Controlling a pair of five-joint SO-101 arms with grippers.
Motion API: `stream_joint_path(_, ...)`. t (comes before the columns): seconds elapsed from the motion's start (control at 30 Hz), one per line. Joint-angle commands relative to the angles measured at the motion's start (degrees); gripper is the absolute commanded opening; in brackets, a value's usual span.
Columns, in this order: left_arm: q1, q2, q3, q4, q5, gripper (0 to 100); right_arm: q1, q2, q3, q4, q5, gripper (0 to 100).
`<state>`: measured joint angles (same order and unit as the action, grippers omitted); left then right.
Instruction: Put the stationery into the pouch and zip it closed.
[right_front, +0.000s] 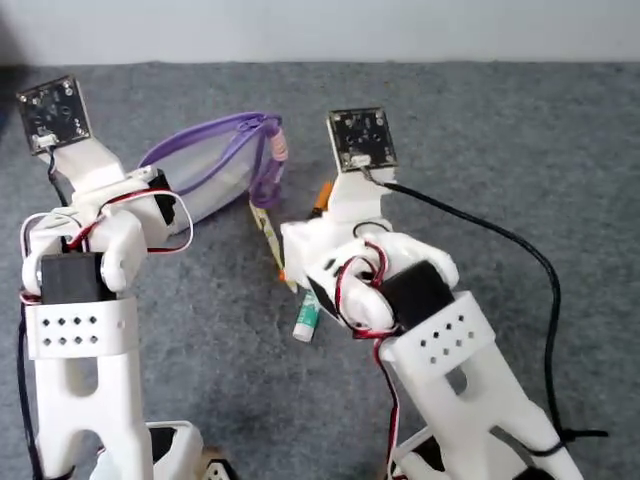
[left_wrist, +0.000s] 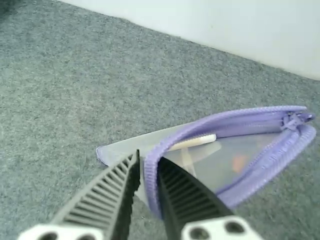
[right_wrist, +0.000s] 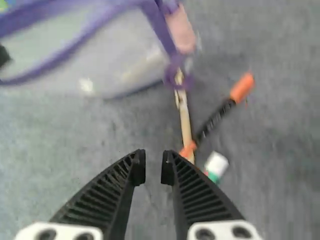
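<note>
Left hand (left_wrist: 147, 162) closed on the purple zip rim of the pouch (left_wrist: 235, 150), holding the mouth open. Right hand (right_wrist: 152, 161) empty, fingers a narrow gap apart, well above the grey worktop (right_wrist: 65, 145), just short of the pencil (right_wrist: 184, 112), pen (right_wrist: 218, 114) and glue stick (right_wrist: 215, 167), which lie near the pouch mouth. Step judged: loading; zip not yet begun. Next move calls for opening wider and settling over one item.

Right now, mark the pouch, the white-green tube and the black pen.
pouch (right_front: 225, 182), high view, clear side wall.
white-green tube (right_front: 304, 322), high view, white end.
black pen (right_wrist: 215, 119), right wrist view, mid barrel.
</note>
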<state>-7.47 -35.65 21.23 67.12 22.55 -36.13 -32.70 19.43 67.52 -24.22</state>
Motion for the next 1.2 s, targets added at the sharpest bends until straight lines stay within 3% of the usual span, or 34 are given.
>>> stream_joint_path(0.0,0.35,-0.88,-1.45,-1.67,-0.7,1,0.57,4.44,-3.08,5.14,-2.9,6.5)
stream_joint_path(0.3,0.0,-0.88,-1.45,-1.58,-0.7,1,4.0,26.59,-10.11,10.33,-5.63,7.1)
stream_joint_path(0.53,0.0,-0.88,-1.45,-1.58,-0.7,1,3.82,41.19,-24.44,17.19,-5.71,22.9)
stream_joint_path(1.17,0.0,-0.88,-1.36,-1.58,-0.7,1,5.76,62.99,-30.07,9.19,-5.54,16.3)
